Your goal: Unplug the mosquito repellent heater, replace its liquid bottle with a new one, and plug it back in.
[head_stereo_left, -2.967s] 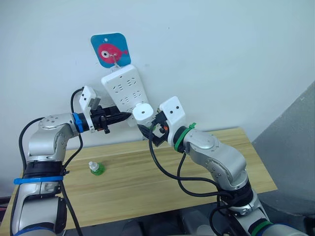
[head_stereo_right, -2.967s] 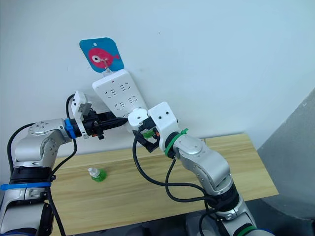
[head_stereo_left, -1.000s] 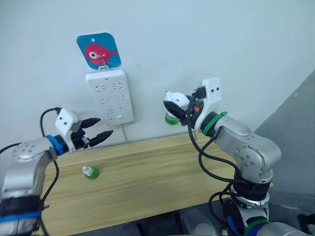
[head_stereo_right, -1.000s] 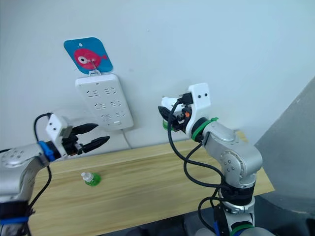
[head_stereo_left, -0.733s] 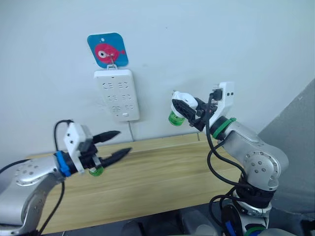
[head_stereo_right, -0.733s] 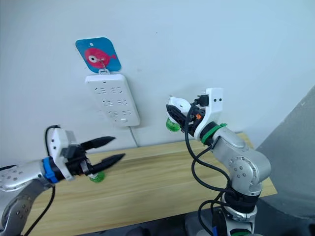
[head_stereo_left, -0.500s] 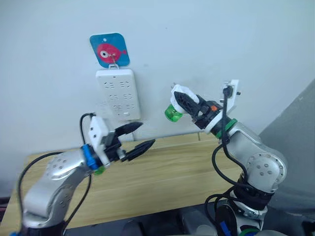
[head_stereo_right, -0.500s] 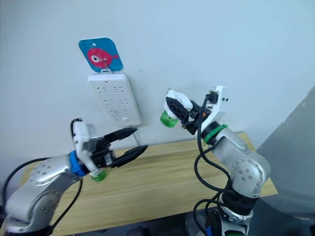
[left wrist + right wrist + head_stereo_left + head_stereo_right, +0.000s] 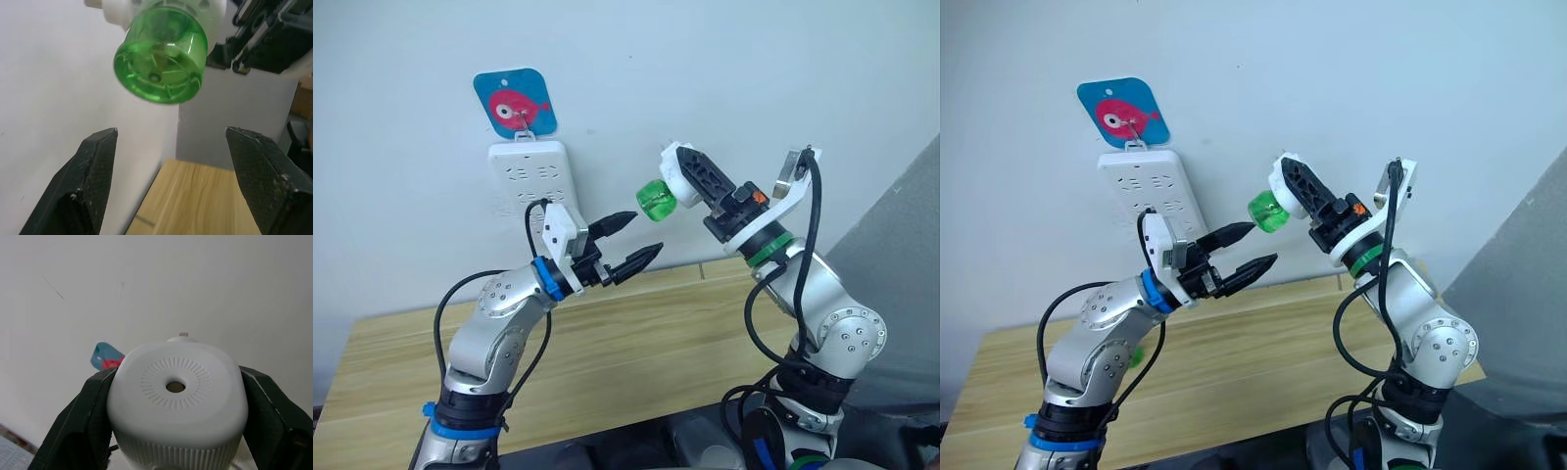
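My right gripper (image 9: pixel 688 174) is shut on the white mosquito repellent heater (image 9: pixel 176 391) and holds it in the air in front of the wall. The heater's vent hole faces the right wrist camera. A green liquid bottle (image 9: pixel 655 201) sticks out of the heater's underside and points toward my left gripper (image 9: pixel 644 235). That gripper is open just below and left of the bottle, and its fingers (image 9: pixel 95 166) are clear of the bottle base (image 9: pixel 160 61). A green sliver of another bottle (image 9: pixel 1140 352) peeks out on the table behind my left forearm.
The white multi-socket power strip (image 9: pixel 524 181) hangs on the wall from a blue fish-print hook (image 9: pixel 514 103), left of both grippers. The wooden table (image 9: pixel 636 343) runs below the arms. A grey panel (image 9: pixel 911 255) stands at the right.
My left gripper rose from over the table to just under the green bottle and opened wider. My right gripper tilted the heater, so the bottle now points at the left gripper.
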Controlling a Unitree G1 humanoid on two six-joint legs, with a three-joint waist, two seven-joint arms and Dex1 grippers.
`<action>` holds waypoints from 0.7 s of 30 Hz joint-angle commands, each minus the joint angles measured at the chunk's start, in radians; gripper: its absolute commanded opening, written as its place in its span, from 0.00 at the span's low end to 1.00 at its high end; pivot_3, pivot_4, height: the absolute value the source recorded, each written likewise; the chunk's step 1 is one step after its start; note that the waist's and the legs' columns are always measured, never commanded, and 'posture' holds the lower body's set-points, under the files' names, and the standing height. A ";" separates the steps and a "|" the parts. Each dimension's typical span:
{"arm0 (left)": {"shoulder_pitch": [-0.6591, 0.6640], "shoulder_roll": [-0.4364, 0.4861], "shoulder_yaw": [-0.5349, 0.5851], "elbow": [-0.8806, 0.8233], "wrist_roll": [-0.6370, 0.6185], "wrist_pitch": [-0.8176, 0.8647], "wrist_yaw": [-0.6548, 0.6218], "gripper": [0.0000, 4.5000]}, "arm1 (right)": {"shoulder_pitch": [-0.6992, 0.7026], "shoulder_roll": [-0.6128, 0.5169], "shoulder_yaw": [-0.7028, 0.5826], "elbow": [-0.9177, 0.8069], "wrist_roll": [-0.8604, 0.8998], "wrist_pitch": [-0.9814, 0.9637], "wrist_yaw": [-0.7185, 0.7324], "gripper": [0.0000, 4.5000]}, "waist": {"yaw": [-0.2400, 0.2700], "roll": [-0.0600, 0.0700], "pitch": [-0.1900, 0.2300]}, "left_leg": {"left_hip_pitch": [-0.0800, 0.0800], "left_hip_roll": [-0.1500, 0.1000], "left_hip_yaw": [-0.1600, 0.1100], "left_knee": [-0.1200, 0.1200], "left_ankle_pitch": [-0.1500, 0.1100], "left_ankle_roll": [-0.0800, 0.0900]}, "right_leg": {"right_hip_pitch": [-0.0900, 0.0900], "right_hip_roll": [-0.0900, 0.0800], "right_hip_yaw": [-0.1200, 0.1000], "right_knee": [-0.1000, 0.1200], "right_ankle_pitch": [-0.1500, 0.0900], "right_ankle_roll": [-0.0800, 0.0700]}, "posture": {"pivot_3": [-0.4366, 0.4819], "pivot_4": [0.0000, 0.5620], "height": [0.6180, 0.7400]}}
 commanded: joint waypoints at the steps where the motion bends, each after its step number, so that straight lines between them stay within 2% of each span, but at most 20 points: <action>1: -0.018 -0.006 0.010 -0.018 -0.006 -0.028 0.000 0.82 | 0.013 -0.027 0.037 -0.011 0.086 -0.073 -0.044 0.70 | -0.001 0.000 -0.003 | 0.000 0.000 0.000 0.000 0.000 0.000 | 0.000 0.000 0.000 0.000 0.000 0.000 | 0.24 0.09 0.96; 12: -0.050 0.024 0.025 -0.026 -0.051 0.009 -0.026 0.82 | 0.060 -0.174 0.142 -0.011 0.172 -0.184 -0.067 0.70 | 0.001 0.001 -0.007 | 0.000 0.000 -0.003 0.000 0.001 0.000 | 0.001 0.000 -0.002 0.000 0.000 0.000 | 0.25 0.08 0.96; 21: -0.080 0.002 0.011 -0.020 -0.046 0.005 -0.018 0.82 | 0.068 -0.243 0.201 -0.008 0.223 -0.243 -0.062 0.70 | 0.006 0.003 -0.019 | 0.000 -0.001 -0.006 0.001 0.001 0.000 | 0.002 0.000 -0.003 0.000 0.000 0.000 | 0.26 0.08 0.96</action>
